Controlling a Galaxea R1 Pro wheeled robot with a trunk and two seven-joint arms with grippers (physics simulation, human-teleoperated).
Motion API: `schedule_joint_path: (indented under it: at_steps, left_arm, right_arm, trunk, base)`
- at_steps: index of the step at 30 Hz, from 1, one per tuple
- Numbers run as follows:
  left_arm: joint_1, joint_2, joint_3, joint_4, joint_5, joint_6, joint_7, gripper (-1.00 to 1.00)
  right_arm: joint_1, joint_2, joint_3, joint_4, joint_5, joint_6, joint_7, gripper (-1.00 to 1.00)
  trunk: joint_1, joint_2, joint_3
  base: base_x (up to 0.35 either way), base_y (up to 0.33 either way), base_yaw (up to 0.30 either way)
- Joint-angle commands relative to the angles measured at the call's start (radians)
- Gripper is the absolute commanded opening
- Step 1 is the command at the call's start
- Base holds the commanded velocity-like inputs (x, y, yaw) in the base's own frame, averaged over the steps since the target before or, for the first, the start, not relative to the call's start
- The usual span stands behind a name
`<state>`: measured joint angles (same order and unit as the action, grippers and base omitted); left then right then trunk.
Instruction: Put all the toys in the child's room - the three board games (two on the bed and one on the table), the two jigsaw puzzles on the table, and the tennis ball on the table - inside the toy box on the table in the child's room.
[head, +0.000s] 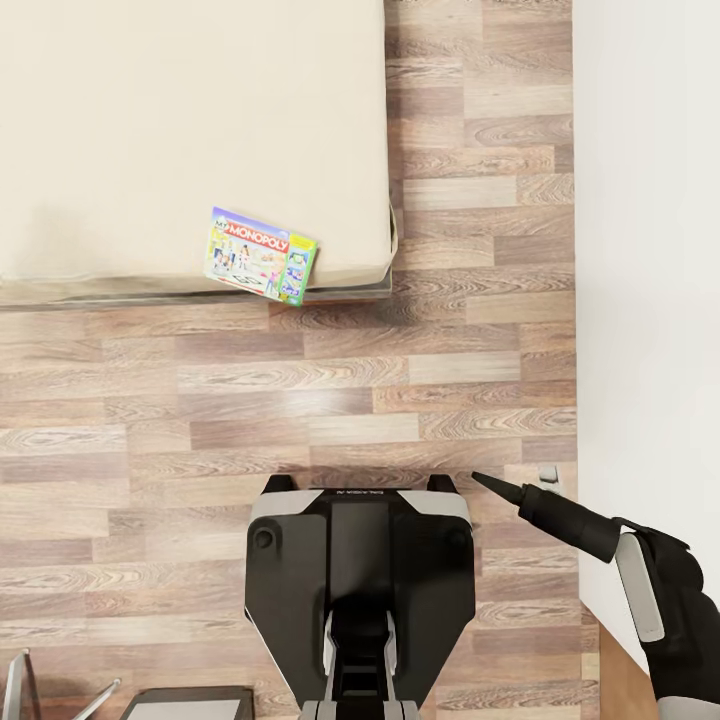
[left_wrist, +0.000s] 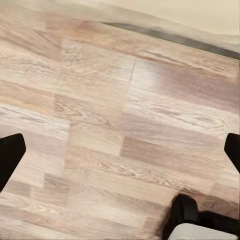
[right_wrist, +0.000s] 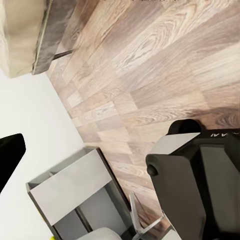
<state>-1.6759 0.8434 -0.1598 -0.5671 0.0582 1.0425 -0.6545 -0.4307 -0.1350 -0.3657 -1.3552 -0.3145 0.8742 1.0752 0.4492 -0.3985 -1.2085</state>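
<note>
At upper left, a Monopoly board game (head: 262, 256) lies near the bed's (head: 150, 120) corner; the left claw is open and empty.

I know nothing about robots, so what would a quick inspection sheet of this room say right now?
Surface: wide bed with plain beige mattress, bare apart from one box.
Job's things: flat green-yellow-red Monopoly board game box lying near the mattress's front edge.
Clutter: nothing seen.
End effectors: right end effector hangs over the wood-plank floor, holding nothing; left end effector has its fingers apart, empty.
Cables: nothing seen.
Surroundings: white wall at the right; robot's black base on the floor.
</note>
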Motion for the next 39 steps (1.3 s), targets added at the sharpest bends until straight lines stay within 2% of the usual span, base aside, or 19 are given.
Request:
schedule_joint_path:
  at_steps: [1, 5, 10, 11, 17, 24, 30, 33, 34, 36, 39]
  left_arm:
    - [0.006, 0.015, -0.014, 0.002, 0.008, 0.005, -0.024, 1.00]
    - [0.044, 0.063, -0.033, 0.011, 0.006, 0.005, -0.104, 1.00]
    - [0.140, 0.113, -0.056, 0.019, 0.005, -0.017, -0.160, 1.00]
    - [0.140, 0.113, -0.056, 0.019, 0.005, -0.017, -0.160, 1.00]
    - [0.279, 0.158, -0.077, 0.024, 0.005, -0.095, -0.201, 1.00]
    - [0.462, 0.175, -0.085, 0.034, 0.002, -0.195, -0.250, 1.00]
    - [0.604, 0.166, -0.091, 0.036, 0.001, -0.254, -0.260, 1.00]
    - [0.671, 0.151, -0.102, 0.037, 0.002, -0.269, -0.258, 1.00]
    - [0.713, 0.131, -0.112, 0.037, 0.002, -0.275, -0.255, 1.00]
    - [0.754, 0.101, -0.122, 0.040, 0.002, -0.280, -0.251, 1.00]
    - [0.815, 0.040, -0.131, 0.056, 0.002, -0.293, -0.247, 1.00]
  right_arm:
    - [0.000, 0.000, 0.000, 0.000, -0.002, 0.005, 0.002, 1.00]
    - [0.000, 0.000, 0.000, 0.000, -0.001, 0.004, 0.001, 1.00]
    - [0.000, 0.000, -0.001, 0.004, 0.000, -0.001, 0.001, 1.00]
    - [0.000, 0.000, -0.001, 0.004, 0.000, -0.001, 0.001, 1.00]
    - [0.000, 0.000, -0.001, 0.029, -0.002, -0.046, 0.001, 1.00]
    - [-0.002, 0.000, -0.002, 0.070, -0.002, -0.073, 0.002, 1.00]
    - [-0.002, 0.000, -0.002, 0.083, -0.001, -0.080, 0.001, 1.00]
    - [-0.001, 0.000, -0.002, 0.086, -0.001, -0.081, -0.001, 1.00]
    - [-0.002, 0.000, -0.001, 0.087, -0.001, -0.082, -0.004, 1.00]
    - [-0.001, 0.001, 0.001, 0.088, 0.002, -0.083, -0.009, 1.00]
    - [-0.001, 0.003, 0.004, 0.089, 0.016, -0.084, -0.025, 1.00]
  trunk:
    - [0.001, -0.002, 0.000]
    - [0.001, -0.002, 0.006]
    - [0.001, -0.002, 0.014]
    - [0.001, -0.002, 0.016]
    - [0.001, -0.002, 0.026]
    - [0.001, -0.002, 0.037]
    - [0.001, -0.002, 0.047]
    - [0.001, -0.002, 0.052]
    - [0.001, -0.002, 0.054]
    - [0.001, -0.002, 0.057]
    - [0.001, -0.002, 0.062]
  base:
    - [0.000, 0.000, 0.000]
    - [0.000, 0.000, 0.000]
    - [0.000, 0.000, 0.000]
    - [0.000, 0.000, 0.000]
    - [0.000, 0.000, 0.000]
    - [0.000, 0.000, 0.000]
    - [0.000, 0.000, 0.000]
    - [0.000, 0.000, 0.000]
    - [0.000, 0.000, 0.000]
    - [0.000, 0.000, 0.000]
    - [0.000, 0.000, 0.000]
